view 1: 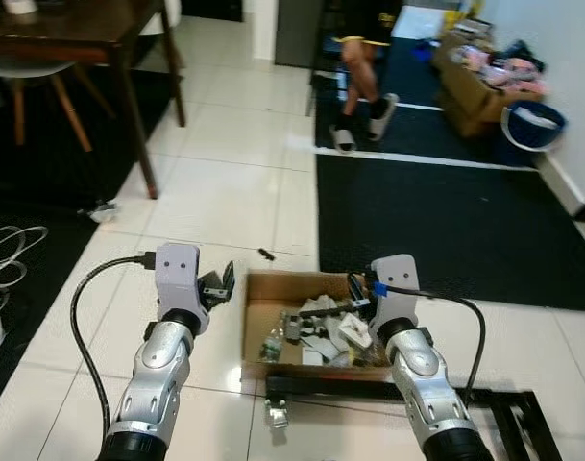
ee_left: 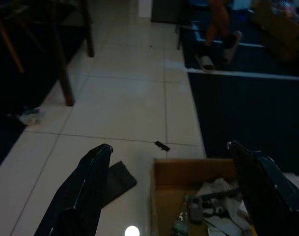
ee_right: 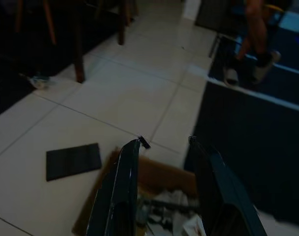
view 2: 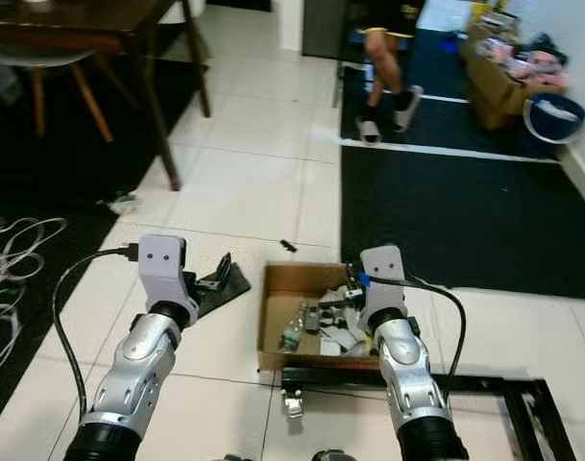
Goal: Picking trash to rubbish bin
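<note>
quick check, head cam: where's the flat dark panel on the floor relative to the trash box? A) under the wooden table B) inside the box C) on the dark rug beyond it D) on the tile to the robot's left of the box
D: the flat dark panel lies on white tile to the robot's left of the cardboard box, just past the left gripper.

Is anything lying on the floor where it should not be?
Yes. A flat dark slab lies on the tiles beside the cardboard box, a small black piece lies just beyond the box, and a crumpled wrapper sits near the table leg.
</note>
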Available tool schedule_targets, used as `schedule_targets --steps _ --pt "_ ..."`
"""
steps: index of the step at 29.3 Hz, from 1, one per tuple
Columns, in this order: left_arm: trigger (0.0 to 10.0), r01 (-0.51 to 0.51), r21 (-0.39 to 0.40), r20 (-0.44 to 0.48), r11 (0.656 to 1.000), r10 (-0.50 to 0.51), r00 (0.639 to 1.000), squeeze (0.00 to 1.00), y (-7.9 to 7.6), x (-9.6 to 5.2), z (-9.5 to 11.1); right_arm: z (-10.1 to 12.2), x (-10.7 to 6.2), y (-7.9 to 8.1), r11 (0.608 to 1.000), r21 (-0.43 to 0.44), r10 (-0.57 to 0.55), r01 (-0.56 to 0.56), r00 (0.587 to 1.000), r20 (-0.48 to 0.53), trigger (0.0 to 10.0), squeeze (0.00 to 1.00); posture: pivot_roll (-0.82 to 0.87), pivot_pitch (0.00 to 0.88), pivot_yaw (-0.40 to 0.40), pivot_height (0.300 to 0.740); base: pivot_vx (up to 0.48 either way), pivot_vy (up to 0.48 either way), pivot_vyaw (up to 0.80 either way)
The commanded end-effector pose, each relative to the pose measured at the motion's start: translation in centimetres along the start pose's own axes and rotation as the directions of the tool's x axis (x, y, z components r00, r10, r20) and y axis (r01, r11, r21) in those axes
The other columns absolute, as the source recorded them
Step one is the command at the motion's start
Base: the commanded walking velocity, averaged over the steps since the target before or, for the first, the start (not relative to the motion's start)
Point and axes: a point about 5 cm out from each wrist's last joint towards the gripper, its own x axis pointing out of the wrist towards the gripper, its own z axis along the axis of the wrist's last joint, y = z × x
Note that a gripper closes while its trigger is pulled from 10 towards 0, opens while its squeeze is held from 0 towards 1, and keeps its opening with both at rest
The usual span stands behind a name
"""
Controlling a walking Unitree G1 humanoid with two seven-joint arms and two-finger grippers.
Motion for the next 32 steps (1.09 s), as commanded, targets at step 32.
schedule_targets --steps 32 --pt "10.0 -0.018 -0.016 0.000 1.000 0.018 1.000 0.00 -0.16 -0.78 -0.66 -0.55 -0.68 0.52 1.000 -0.005 0.020 -0.020 0.999 -0.038 10.0 0.00 -0.02 0.102 -0.082 0.740 0.000 0.000 0.80"
